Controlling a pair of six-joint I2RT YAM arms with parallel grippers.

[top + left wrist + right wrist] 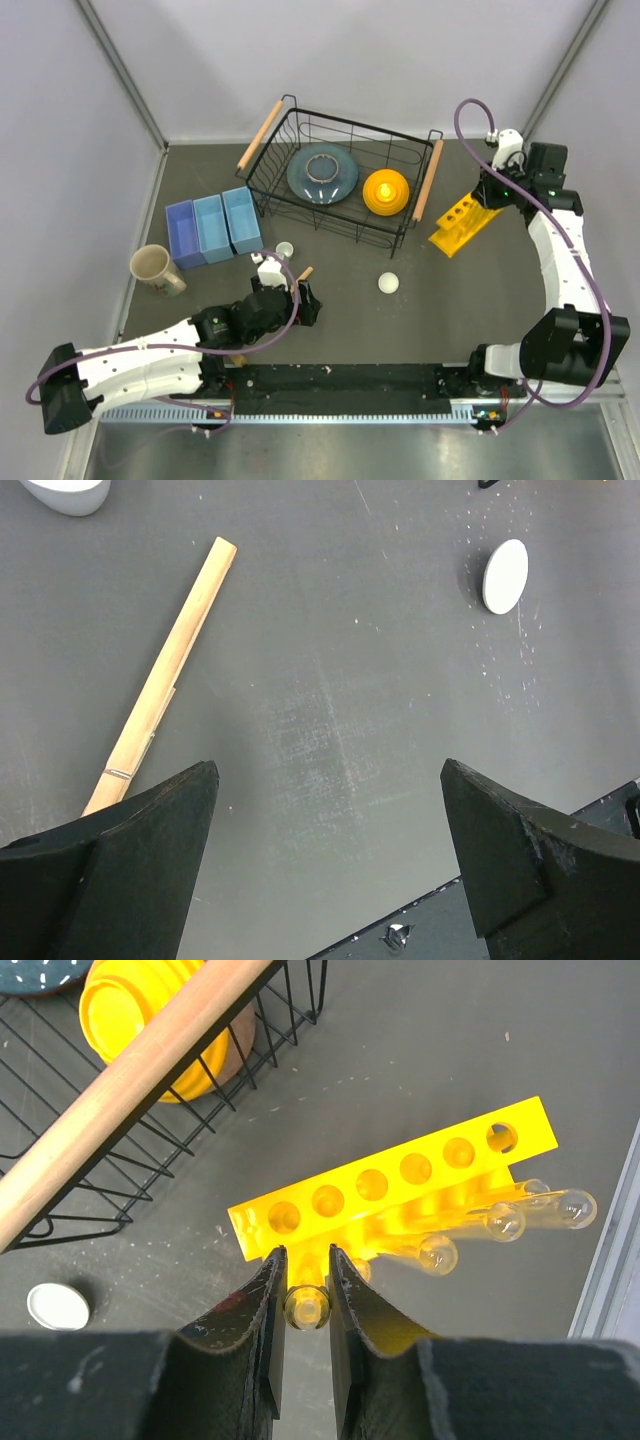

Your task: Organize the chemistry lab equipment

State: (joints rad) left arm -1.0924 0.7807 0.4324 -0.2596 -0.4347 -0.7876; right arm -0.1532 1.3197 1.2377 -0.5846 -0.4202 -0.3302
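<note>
Two arms are reaching over the dark grey table, which is carrying everything else. At the back, a black wire basket with wooden handles is holding a grey-blue plate and an orange bowl. Left of it, three pale blue bins are standing side by side, with a beige mug lying near them.

To the right of the basket, the yellow plastic rack with its row of round holes is lying slanted on the table. Thin clear tubes are sticking out from beneath it, their rounded ends showing. The right gripper is pinching the rounded end of one clear tube at the rack's near end, jaws narrow around it. Whether that tube is sitting in a hole is hard to tell from here.

The left gripper is hovering low over bare table with its jaws spread wide, holding nothing. The short wooden stick is lying just beside its left finger. Two white round pieces are resting apart: one at mid-table, the other near the bins.
</note>
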